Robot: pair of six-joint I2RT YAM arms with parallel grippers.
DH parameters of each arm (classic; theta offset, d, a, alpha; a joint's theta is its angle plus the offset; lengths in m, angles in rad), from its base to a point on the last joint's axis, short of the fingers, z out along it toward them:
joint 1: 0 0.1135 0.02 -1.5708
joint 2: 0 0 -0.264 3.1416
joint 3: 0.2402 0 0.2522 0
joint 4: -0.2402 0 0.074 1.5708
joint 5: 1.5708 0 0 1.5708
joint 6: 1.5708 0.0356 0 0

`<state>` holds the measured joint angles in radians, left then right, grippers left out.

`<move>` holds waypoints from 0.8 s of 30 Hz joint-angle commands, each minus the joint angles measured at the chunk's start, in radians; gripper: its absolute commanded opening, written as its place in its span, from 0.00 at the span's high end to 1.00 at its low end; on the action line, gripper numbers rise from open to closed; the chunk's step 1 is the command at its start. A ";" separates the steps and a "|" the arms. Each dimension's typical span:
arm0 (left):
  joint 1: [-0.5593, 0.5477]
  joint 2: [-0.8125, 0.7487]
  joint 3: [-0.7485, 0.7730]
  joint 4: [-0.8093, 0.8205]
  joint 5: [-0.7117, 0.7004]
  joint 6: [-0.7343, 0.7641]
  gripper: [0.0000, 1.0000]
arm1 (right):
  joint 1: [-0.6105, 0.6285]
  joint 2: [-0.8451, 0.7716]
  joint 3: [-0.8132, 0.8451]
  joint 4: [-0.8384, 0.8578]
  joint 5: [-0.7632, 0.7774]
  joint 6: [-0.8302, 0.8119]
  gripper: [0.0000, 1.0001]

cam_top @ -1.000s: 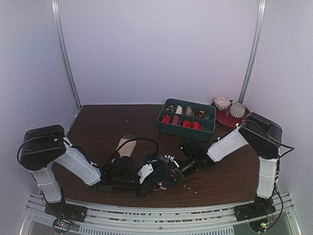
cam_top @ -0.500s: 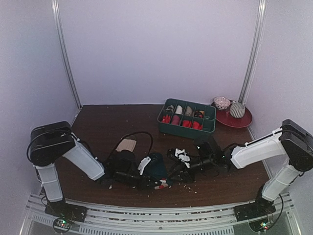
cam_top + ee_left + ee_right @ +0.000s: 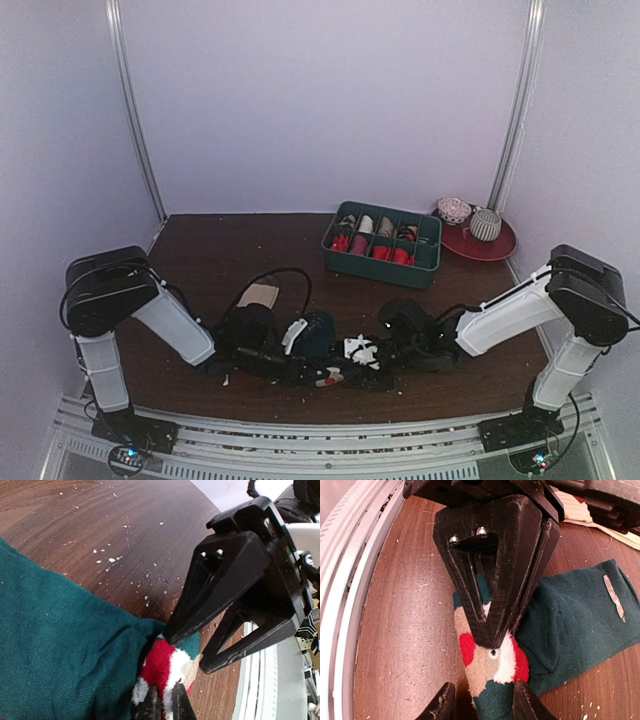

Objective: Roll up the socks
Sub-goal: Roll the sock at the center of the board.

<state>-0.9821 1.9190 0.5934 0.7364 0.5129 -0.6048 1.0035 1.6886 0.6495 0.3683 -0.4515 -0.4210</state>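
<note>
Right tool (image 3: 485, 685) advanced — agape, astride striped sock (image 3: 492, 667)

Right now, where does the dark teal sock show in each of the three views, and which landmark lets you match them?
Top external: the dark teal sock lies low, near the centre of the picture.
Left wrist: the sock fills the lower left.
Right wrist: the sock lies right of centre.
Shared landmark: the striped sock, red and cream, at its end.

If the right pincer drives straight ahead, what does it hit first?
Probably the striped sock, between the open fingers of the right pincer; just behind, the left pincer, shut on it.
</note>
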 commanded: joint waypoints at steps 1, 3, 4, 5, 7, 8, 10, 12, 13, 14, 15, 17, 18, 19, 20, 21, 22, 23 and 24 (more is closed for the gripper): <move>0.011 0.109 -0.067 -0.414 -0.088 -0.001 1.00 | 0.017 0.037 0.031 0.002 0.049 -0.047 0.59; 0.011 0.115 -0.067 -0.415 -0.082 0.003 1.00 | 0.024 0.051 0.038 0.012 0.051 -0.055 0.60; 0.011 0.117 -0.066 -0.417 -0.080 0.004 1.00 | 0.027 0.060 0.045 0.006 0.052 -0.059 0.60; 0.011 0.117 -0.066 -0.419 -0.079 0.007 1.00 | 0.029 0.071 0.052 -0.005 0.055 -0.062 0.61; 0.011 0.118 -0.065 -0.422 -0.077 0.010 1.00 | 0.036 0.095 0.064 -0.030 0.065 -0.058 0.64; 0.011 0.118 -0.067 -0.420 -0.076 0.011 1.00 | 0.040 0.105 0.060 -0.031 0.073 -0.053 0.66; 0.012 0.117 -0.067 -0.411 -0.072 0.020 1.00 | 0.047 0.123 0.048 -0.025 0.096 -0.030 0.75; 0.012 0.107 -0.063 -0.410 -0.071 0.039 1.00 | 0.048 0.144 0.054 -0.046 0.117 0.008 0.86; 0.013 0.094 -0.059 -0.415 -0.077 0.056 1.00 | 0.048 0.149 0.058 -0.067 0.126 0.030 0.90; 0.013 0.069 -0.056 -0.421 -0.087 0.073 0.94 | 0.048 0.150 0.061 -0.085 0.129 0.055 0.93; 0.013 0.042 -0.057 -0.427 -0.104 0.093 0.81 | 0.047 0.146 0.063 -0.107 0.127 0.081 0.96; 0.013 -0.031 -0.064 -0.449 -0.161 0.136 0.61 | 0.046 0.130 0.074 -0.157 0.102 0.128 0.98; 0.013 -0.075 -0.068 -0.461 -0.193 0.161 0.55 | 0.046 0.124 0.084 -0.188 0.082 0.153 0.98; 0.013 -0.124 -0.073 -0.476 -0.230 0.185 0.50 | 0.047 0.120 0.102 -0.227 0.065 0.174 0.98; 0.013 -0.172 -0.080 -0.490 -0.269 0.205 0.44 | 0.047 0.116 0.120 -0.271 0.040 0.194 0.98; 0.013 -0.226 -0.091 -0.493 -0.301 0.220 0.36 | 0.046 0.117 0.148 -0.346 0.028 0.214 0.98; 0.011 -0.277 -0.109 -0.487 -0.332 0.232 0.32 | 0.046 0.117 0.177 -0.402 0.015 0.229 0.98; 0.011 -0.331 -0.130 -0.476 -0.360 0.237 0.29 | 0.044 0.118 0.201 -0.451 -0.005 0.243 0.97; 0.010 -0.377 -0.169 -0.448 -0.391 0.239 0.28 | 0.041 0.120 0.225 -0.499 -0.028 0.259 0.97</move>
<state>-0.9825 1.6650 0.5266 0.4675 0.3435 -0.4412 1.0386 1.7771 0.8249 0.1722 -0.4026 -0.2569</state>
